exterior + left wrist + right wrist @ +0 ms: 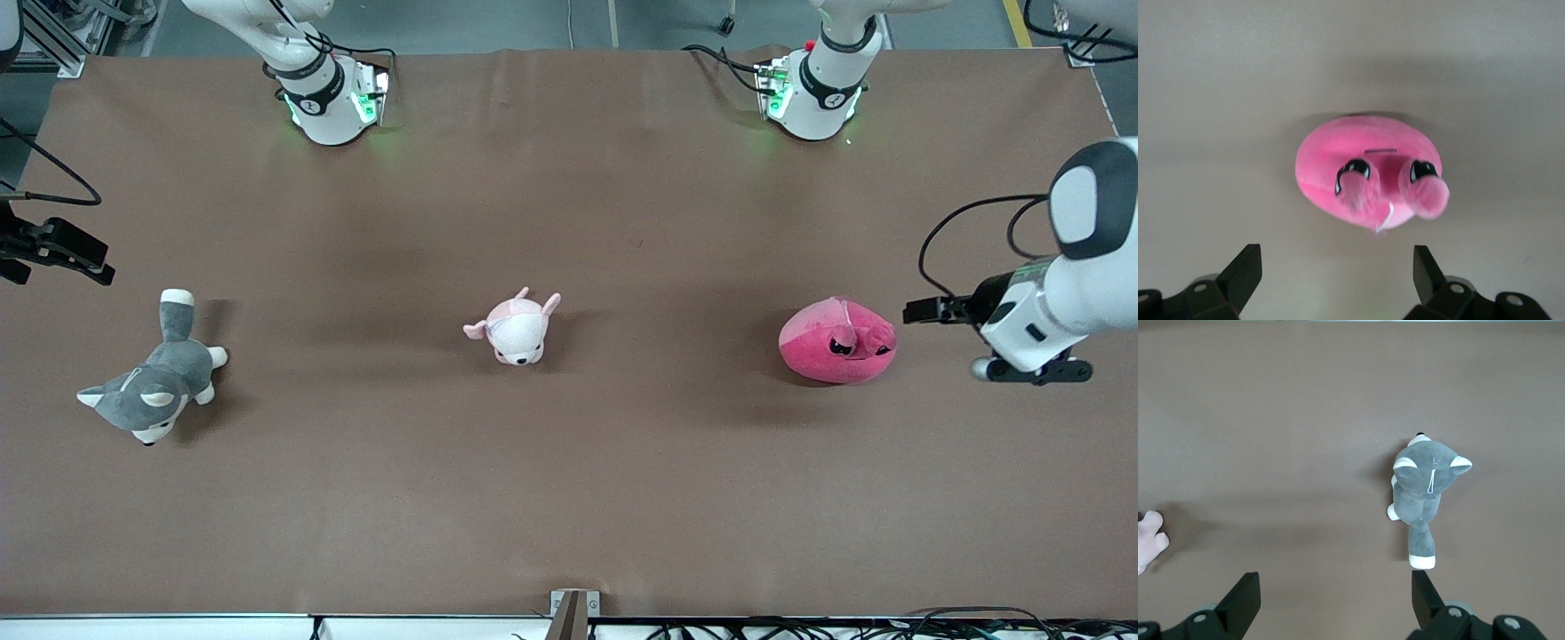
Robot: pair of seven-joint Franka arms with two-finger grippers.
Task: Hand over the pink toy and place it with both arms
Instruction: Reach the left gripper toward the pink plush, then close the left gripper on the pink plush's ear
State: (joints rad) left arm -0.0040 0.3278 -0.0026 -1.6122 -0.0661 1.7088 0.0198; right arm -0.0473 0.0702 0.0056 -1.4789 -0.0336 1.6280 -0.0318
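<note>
So the pink toy is sitting on the brown table toward the left arm's end, not touched by anything. The left gripper is up in the air over the table just beside the toy, at the table's left-arm end, and in the left wrist view you can see both black fingers spread wide apart with nothing between them, the toy sitting framed in the gap but well clear of the tips. It's lying there with its angry black eyes and stubby bits facing the wrist camera. The right gripper is at the right arm's end of the table, hanging above the brown surface, and its fingers are also wide apart and empty. The right wrist view shows the grey-and-white husky plush lying flat on the table, near that gripper but not in contact. In the front view only a black bit of that arm pokes in at the edge. The small pale pink plush sits about mid-table, between the husky and the pink toy, well apart from both.
</note>
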